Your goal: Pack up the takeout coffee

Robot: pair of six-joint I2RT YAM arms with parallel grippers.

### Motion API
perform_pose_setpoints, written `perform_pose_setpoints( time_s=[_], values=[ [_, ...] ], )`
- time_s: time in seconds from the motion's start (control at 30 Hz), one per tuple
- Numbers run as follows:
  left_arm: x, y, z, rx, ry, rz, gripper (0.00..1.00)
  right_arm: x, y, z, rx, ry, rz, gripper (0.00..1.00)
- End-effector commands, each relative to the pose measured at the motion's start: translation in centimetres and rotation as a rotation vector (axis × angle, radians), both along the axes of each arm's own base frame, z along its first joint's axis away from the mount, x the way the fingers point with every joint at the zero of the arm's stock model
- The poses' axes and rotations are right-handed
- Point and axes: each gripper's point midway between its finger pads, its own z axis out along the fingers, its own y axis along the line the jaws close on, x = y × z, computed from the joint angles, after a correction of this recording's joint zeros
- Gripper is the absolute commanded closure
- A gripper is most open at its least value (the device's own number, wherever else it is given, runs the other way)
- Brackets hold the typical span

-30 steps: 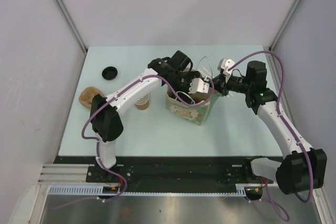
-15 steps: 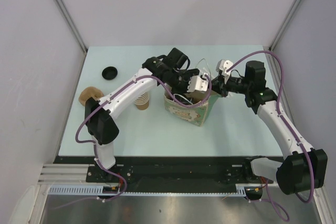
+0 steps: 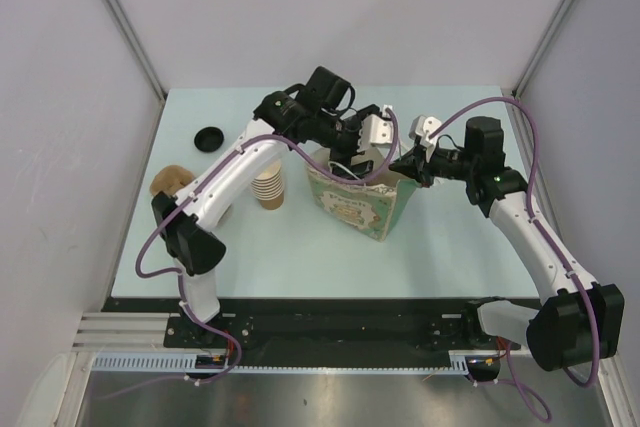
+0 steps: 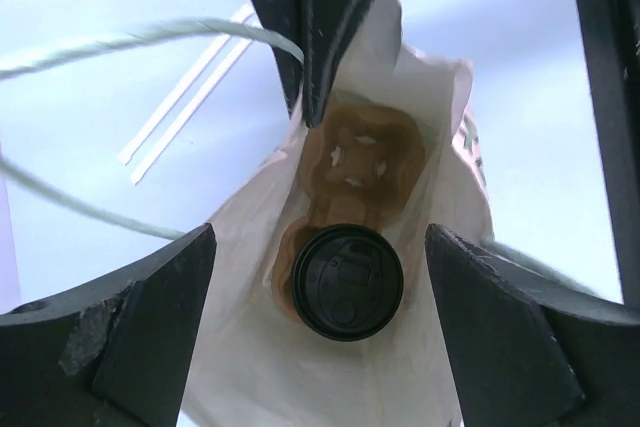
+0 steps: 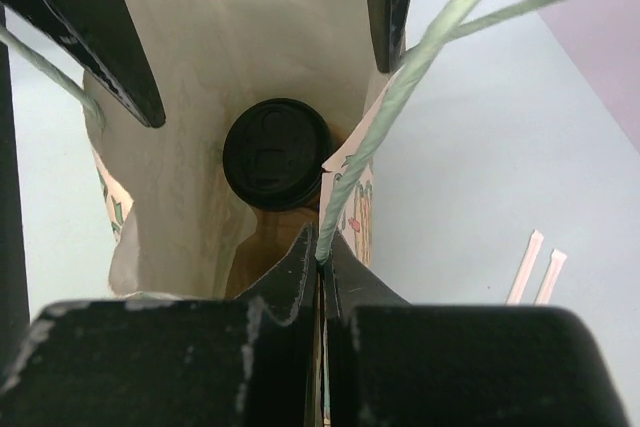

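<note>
The takeout coffee (image 4: 347,281), a brown cup with a black lid, stands in a brown pulp carrier (image 4: 362,152) at the bottom of the white paper bag (image 3: 350,209). It also shows in the right wrist view (image 5: 277,154). My left gripper (image 4: 320,332) is open and empty, straight above the bag's mouth with the cup between its jaws far below; in the top view it (image 3: 366,145) hangs over the bag's far side. My right gripper (image 5: 322,259) is shut on the bag's right rim at its green cord handle (image 5: 420,57), and shows at the bag's right edge in the top view (image 3: 406,167).
A stack of lidless brown cups (image 3: 269,187) stands left of the bag. A loose black lid (image 3: 209,138) lies at the far left. A brown pulp piece (image 3: 168,181) lies behind my left arm. Two wrapped straws (image 4: 185,87) lie on the table beyond the bag.
My left gripper has risen out of the bag and drawn back towards the far side, empty. The cup stays in the bag. My right gripper still holds the rim.
</note>
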Motion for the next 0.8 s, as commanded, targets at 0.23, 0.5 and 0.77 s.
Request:
perform_pose_setpoints(
  time_s=[0.23, 0.5, 0.77],
  values=[
    [-1.4, 0.2, 9.5, -0.249, -0.043, 0.034, 0.16, -0.1, 0.9, 2.1, 0.025, -0.034, 0.011, 1.0],
    [0.4, 1.1, 10.8, -0.312, -0.031, 0.177, 0.19, -0.2, 1.6, 2.2, 0.028, -0.035, 0.018, 1.0],
    [4.4, 3.7, 16.1, -0.556, 0.118, 0.446, 0.25, 1.0, 1.8, 3.6, 0.069, -0.051, -0.055, 0.93]
  ],
)
